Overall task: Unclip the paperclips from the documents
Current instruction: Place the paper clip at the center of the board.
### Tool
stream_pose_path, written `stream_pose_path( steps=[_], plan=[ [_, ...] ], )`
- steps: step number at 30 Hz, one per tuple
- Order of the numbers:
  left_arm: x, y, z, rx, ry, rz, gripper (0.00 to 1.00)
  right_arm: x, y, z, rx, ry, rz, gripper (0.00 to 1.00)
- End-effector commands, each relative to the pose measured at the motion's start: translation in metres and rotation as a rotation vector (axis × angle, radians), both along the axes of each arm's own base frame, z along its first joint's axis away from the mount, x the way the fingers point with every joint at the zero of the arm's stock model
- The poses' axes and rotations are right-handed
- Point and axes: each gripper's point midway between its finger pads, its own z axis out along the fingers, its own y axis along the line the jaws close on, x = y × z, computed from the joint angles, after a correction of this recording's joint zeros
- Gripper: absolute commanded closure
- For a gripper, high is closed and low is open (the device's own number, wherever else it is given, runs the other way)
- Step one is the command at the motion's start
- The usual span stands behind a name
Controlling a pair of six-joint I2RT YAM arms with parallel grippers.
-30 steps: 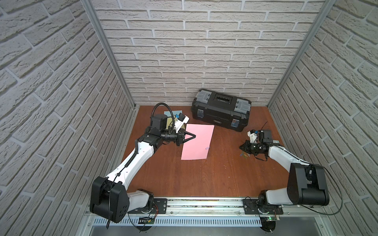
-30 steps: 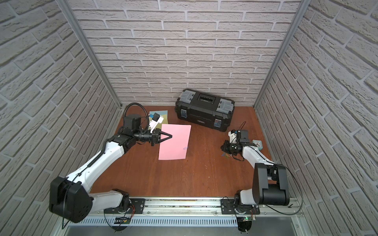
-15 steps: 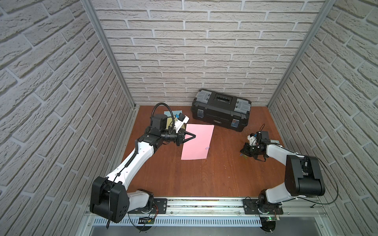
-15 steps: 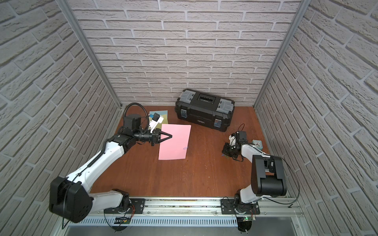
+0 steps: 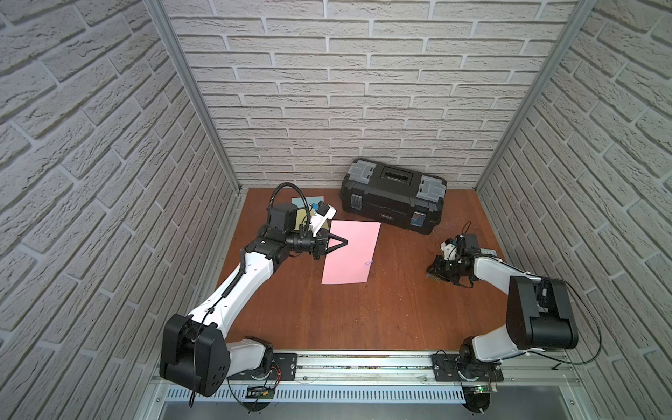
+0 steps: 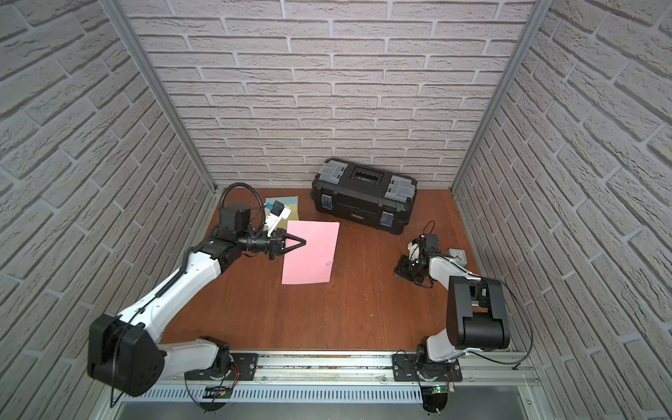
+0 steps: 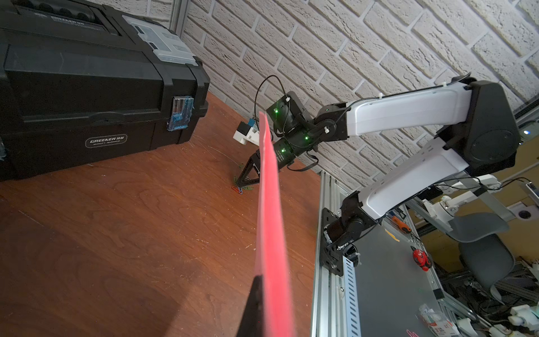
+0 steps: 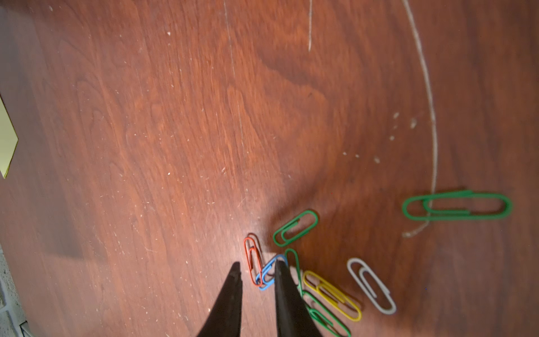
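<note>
My left gripper (image 5: 344, 241) is shut on the left edge of the pink document (image 5: 351, 254); a bluish paperclip (image 5: 368, 262) sits on that sheet's right edge. In the left wrist view the pink document (image 7: 271, 218) shows edge-on, hiding one finger. Yellow (image 6: 293, 214) and light blue (image 6: 287, 201) documents lie partly under the left wrist at the back. My right gripper (image 8: 256, 267) stands open just above the table, with a red paperclip (image 8: 253, 259) and a blue one (image 8: 267, 274) lying loose between its tips. Green (image 8: 295, 227), yellow (image 8: 332, 294) and white (image 8: 372, 284) paperclips lie beside them.
A black toolbox (image 5: 394, 194) stands at the back centre. A small teal clock (image 6: 457, 255) sits near the right wall behind the right arm. Another green paperclip (image 8: 456, 205) lies apart from the pile. Brick walls close in three sides.
The right gripper's jaws have parted over the pile of clips, and its wrist has shifted slightly toward the front. The left arm and the pink sheet have not moved.
</note>
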Motion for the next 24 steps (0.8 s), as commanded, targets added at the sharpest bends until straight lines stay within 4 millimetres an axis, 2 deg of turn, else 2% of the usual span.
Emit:
stream_pose_path(
  steps=[1,4,8,10,12,17,20,24],
  plan=[
    [-0.001,0.002,0.007,-0.009,-0.047,-0.002,1.00,0.008,0.000,0.018,0.005,-0.062,0.006,0.76],
    [0.000,0.002,0.006,-0.010,-0.045,-0.002,1.00,0.012,0.010,0.031,0.033,-0.101,0.054,0.73],
    [0.003,0.000,0.008,-0.023,-0.044,-0.006,1.00,0.018,0.033,0.055,0.069,-0.187,0.174,0.67],
    [0.004,-0.001,0.008,-0.029,-0.043,-0.008,1.00,0.021,0.050,0.073,0.107,-0.265,0.246,0.62],
    [0.006,-0.002,0.010,-0.039,-0.044,-0.008,1.00,0.023,0.076,0.099,0.153,-0.377,0.354,0.53],
    [0.007,-0.007,0.014,-0.061,-0.040,-0.029,1.00,0.011,0.133,0.154,0.256,-0.595,0.595,0.40],
    [0.006,-0.012,0.015,-0.064,-0.036,-0.049,1.00,0.006,0.155,0.183,0.337,-0.706,0.675,0.35],
    [0.004,-0.018,0.016,-0.068,-0.037,-0.070,1.00,0.000,0.175,0.211,0.395,-0.819,0.757,0.31]
  ],
)
